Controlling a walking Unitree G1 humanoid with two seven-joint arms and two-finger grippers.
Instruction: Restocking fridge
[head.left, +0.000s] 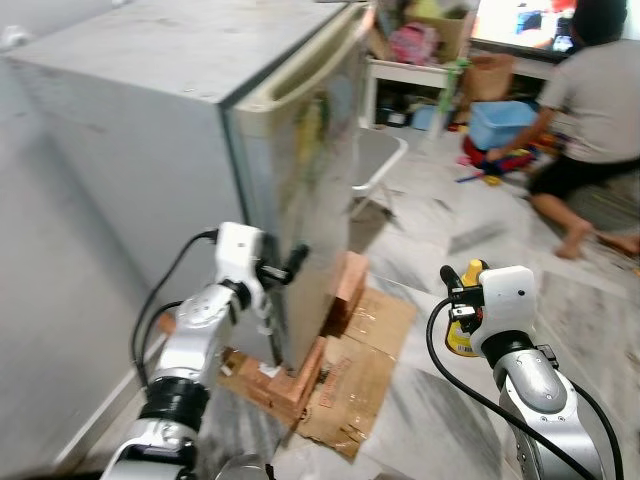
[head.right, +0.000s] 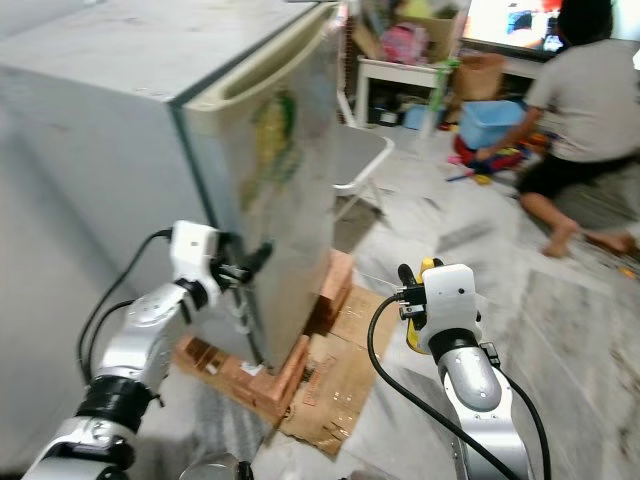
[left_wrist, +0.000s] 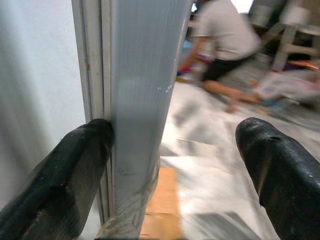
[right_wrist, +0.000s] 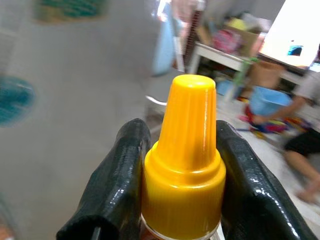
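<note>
Silver jointed arms, white wrist housings, black cables looping from each; left gripper (head.left: 283, 300) and right gripper (right_wrist: 181, 187) with long, glossy black fingers (left_wrist: 60, 187)

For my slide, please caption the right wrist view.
Right claw grips a yellow-capped bottle facing the closed fridge.

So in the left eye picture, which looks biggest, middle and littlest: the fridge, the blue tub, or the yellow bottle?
1. fridge, by far the biggest.
2. blue tub.
3. yellow bottle, held in the right gripper.

The tub sits farther from the camera, so its true size compared with the bottle is unsure.
</note>
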